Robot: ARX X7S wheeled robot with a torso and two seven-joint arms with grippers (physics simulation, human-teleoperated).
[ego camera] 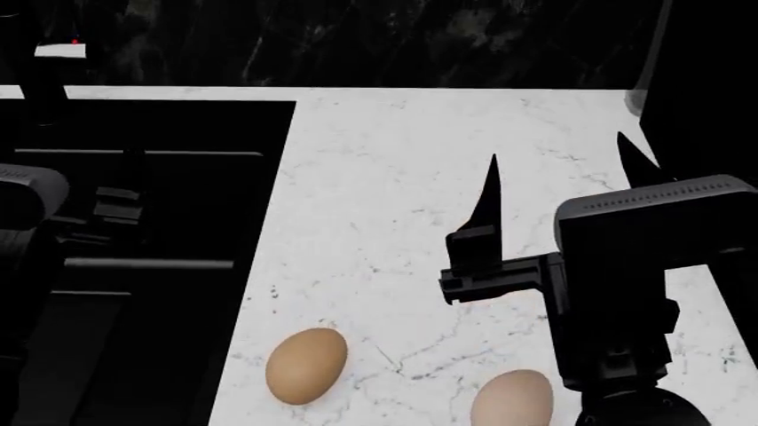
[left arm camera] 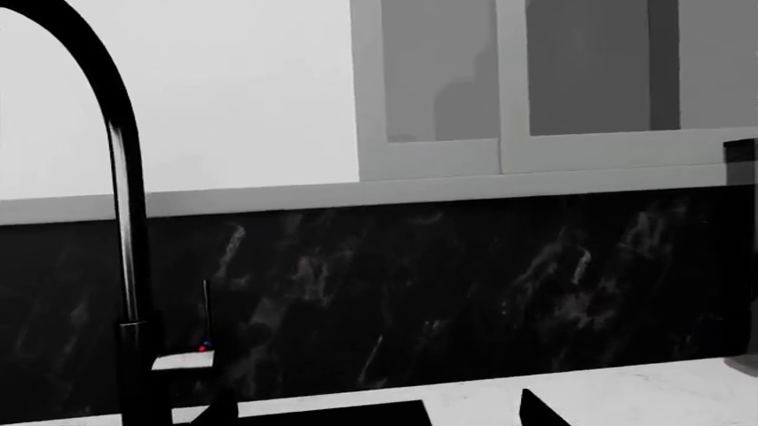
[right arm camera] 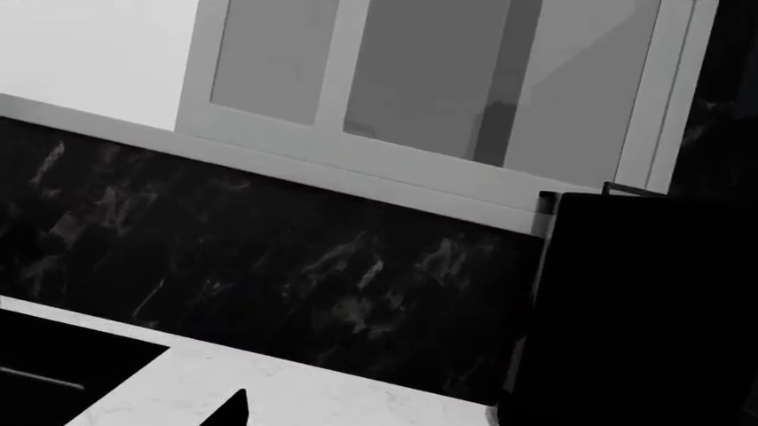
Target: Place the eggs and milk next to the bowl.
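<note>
a white marble countertop [ego camera: 391, 177] with fine grey veins runs back to a black, pale-streaked marble backsplash [left arm camera: 450, 293]. set into the counter is a black sink [ego camera: 130, 266], its basin dark and hard to read. a tall black gooseneck faucet [left arm camera: 119, 177] arches up beside it, with a thin lever and a small red and blue mark near its base. above the backsplash sits a pale ledge, then a plain white wall [left arm camera: 213, 89] and a grey-paned, white-framed window [right arm camera: 403, 80]. a large black appliance [right arm camera: 640, 311] stands on the counter against the backsplash; what it is cannot be told.
</note>
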